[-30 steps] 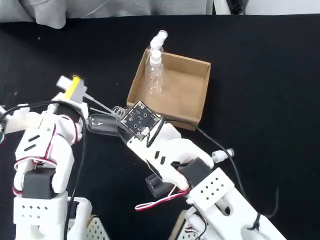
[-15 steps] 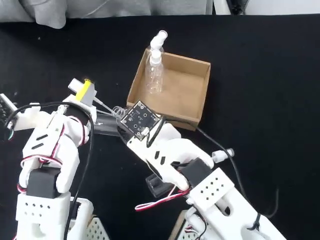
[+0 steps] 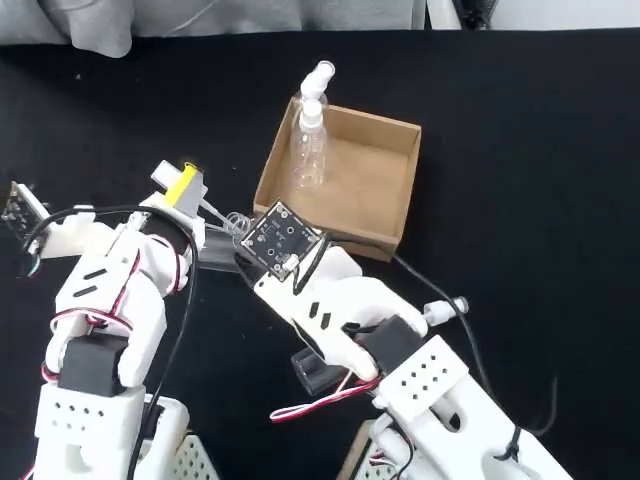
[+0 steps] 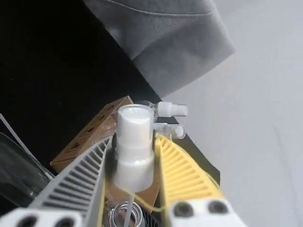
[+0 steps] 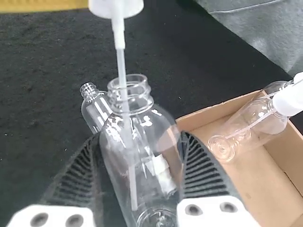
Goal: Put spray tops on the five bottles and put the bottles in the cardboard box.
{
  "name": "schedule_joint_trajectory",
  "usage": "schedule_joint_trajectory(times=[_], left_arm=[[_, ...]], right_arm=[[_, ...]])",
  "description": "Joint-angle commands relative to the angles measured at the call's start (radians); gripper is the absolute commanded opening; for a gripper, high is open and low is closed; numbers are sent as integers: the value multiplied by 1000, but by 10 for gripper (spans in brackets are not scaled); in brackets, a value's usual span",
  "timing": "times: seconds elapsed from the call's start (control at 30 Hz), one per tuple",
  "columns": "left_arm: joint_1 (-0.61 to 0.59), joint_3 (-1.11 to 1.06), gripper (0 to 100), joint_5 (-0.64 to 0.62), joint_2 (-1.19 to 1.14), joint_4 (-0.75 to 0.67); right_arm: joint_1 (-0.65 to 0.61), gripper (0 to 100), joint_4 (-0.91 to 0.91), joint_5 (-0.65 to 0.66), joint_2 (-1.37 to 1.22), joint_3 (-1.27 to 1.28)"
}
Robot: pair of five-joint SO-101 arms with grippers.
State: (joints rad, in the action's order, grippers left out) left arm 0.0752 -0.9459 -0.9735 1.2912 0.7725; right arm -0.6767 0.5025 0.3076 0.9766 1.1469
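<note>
Alignment is deciding the next move: the left gripper (image 4: 133, 142) is clamping the spray top (image 4: 135, 156) just above the bottle (image 5: 139, 137), with its tube (image 5: 121, 71) running through the open neck (image 5: 129, 88) along the bottle's long axis. The right gripper (image 5: 142, 142) is squeezing that bottle, probably tilted, near the tabletop's (image 3: 500, 120) middle, beside the cardboard box's (image 3: 370, 195) near-left corner.

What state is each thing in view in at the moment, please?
left gripper: shut on the spray top
spray top: tube partly in the bottle neck, head not seated
right gripper: shut on the held bottle
held bottle: tilted, neck open
spare bottle: uncapped, lying beside the held one
cardboard box: open
boxed bottles: two, spray tops on
</note>
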Motion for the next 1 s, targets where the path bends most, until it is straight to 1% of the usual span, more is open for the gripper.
schedule_joint_trajectory(times=[0.0,0.43,0.57,0.97], left_arm=[[13,16,28,8,11,-17],[15,15,29,8,11,-15],[65,-5,29,9,11,-21],[71,-10,29,31,11,-17]], right_arm=[[29,53,-41,14,41,-7],[29,53,-41,14,41,-7],[31,53,-41,14,45,-7],[49,53,-41,14,47,-8]])
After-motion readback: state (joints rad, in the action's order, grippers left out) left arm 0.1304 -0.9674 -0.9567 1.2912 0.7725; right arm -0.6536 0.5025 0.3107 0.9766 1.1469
